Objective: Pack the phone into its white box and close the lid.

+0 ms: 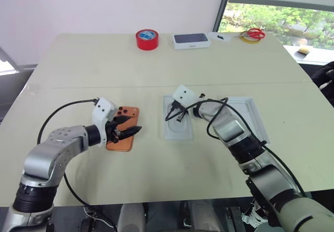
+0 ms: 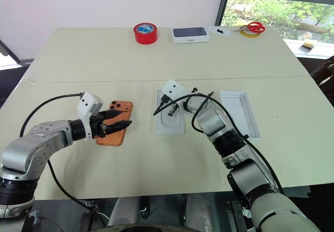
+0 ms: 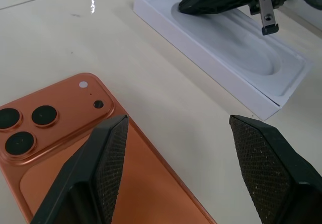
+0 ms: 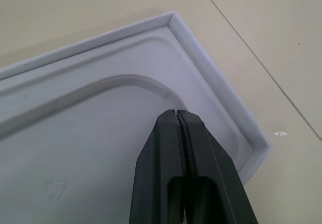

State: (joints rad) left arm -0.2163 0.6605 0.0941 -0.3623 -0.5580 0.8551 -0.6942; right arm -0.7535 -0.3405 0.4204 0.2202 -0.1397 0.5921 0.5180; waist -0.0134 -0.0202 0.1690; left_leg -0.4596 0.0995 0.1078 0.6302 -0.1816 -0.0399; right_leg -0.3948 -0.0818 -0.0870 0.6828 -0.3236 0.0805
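Observation:
The orange phone (image 1: 122,134) lies back up on the table, its camera cluster at the far end. My left gripper (image 1: 133,124) hovers open just above it, one finger (image 3: 108,158) over the phone's back and the other past its edge. The white box (image 1: 168,133) sits in the middle of the table with a white insert with an oval recess (image 3: 236,48) inside. My right gripper (image 4: 177,114) is shut, empty, with its tips down over the insert near a far corner of the box. The lid (image 2: 241,112) lies inside up to the right of the box.
At the table's far edge stand a red tape roll (image 1: 147,39), a white box with a dark blue top (image 1: 191,40) and red scissors (image 1: 254,33) on a yellow roll. A seam runs across the table behind the box.

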